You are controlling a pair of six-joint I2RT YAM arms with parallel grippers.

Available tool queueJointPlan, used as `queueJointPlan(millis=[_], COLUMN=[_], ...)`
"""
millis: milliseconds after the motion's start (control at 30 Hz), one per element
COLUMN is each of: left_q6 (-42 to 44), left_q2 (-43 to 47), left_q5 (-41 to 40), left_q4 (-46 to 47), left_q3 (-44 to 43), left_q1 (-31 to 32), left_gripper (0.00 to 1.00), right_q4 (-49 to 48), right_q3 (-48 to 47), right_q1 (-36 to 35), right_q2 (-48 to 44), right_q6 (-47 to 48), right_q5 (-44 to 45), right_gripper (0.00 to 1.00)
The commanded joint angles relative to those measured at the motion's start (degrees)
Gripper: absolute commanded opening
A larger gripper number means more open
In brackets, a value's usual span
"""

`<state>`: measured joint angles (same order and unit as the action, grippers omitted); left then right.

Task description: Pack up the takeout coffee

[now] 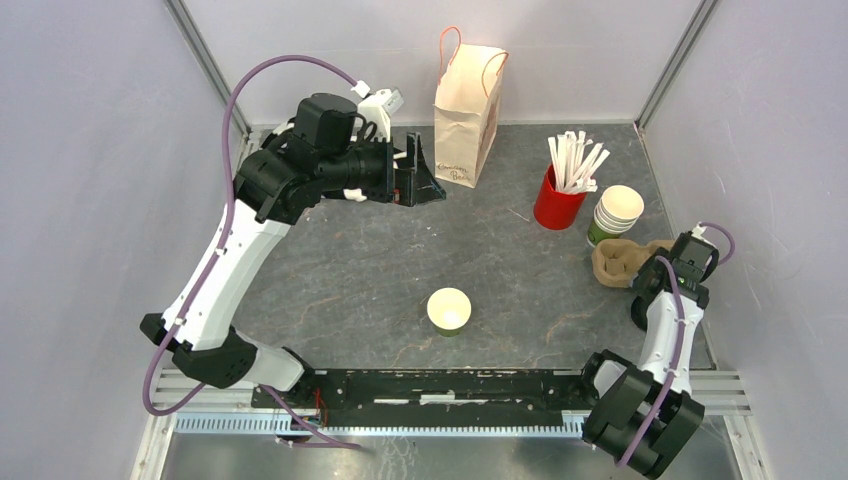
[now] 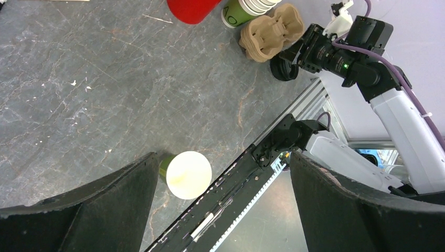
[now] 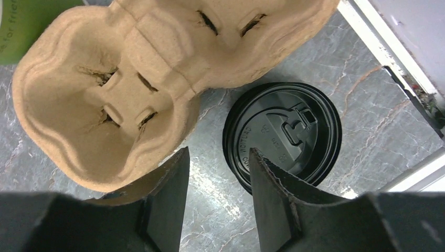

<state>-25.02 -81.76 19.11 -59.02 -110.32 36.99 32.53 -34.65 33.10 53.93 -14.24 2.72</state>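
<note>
No lidded takeout coffee is in view. A lone green paper cup (image 1: 449,310) (image 2: 189,175), lidless with a cream inside, stands upright mid-table near the front. A stack of black plastic lids (image 3: 286,136) lies flat at the right edge, beside a brown pulp cup carrier (image 1: 625,262) (image 3: 99,100). My right gripper (image 3: 218,157) (image 1: 645,285) hovers low over the gap between carrier and lids. Its jaws are partly open with bare table and the edge of the lids between them, and the right fingertip overlaps the lid rim. My left gripper (image 1: 425,175) (image 2: 223,157) is raised at the back left, wide open and empty.
A paper bag (image 1: 468,115) with orange handles stands upright at the back, just right of the left gripper. A red cup of white sticks (image 1: 558,205) and stacked lidless green cups (image 1: 615,215) stand behind the carrier. The metal frame rail (image 3: 399,73) runs close by the lids.
</note>
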Motion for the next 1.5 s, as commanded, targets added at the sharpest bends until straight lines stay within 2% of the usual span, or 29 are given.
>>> queueJointPlan(millis=[0, 167, 533, 1233, 1467], left_q6=[1.6, 1.8, 1.6, 1.7, 1.7], left_q2=[0.5, 0.8, 0.1, 0.3, 0.5], left_q5=[0.8, 0.6, 1.0, 0.7, 0.6], left_q4=[2.4, 2.2, 2.4, 2.3, 2.3], left_q3=[-1.1, -0.9, -1.4, -1.2, -1.0], left_q1=[0.2, 0.2, 0.2, 0.2, 0.2], left_gripper=[1.0, 1.0, 1.0, 1.0, 1.0], right_q4=[-0.6, -2.3, -3.8, -1.4, -1.9], right_q3=[0.9, 1.4, 2.4, -1.0, -0.4], right_q1=[0.3, 1.0, 1.2, 1.2, 1.2], right_q2=[-0.1, 0.8, 1.3, 1.2, 1.2], right_q6=[1.0, 3.0, 3.4, 4.0, 4.1], right_q5=[-1.9, 0.3, -0.4, 0.4, 0.6], right_gripper=[0.46, 0.35, 0.25, 0.24, 0.2])
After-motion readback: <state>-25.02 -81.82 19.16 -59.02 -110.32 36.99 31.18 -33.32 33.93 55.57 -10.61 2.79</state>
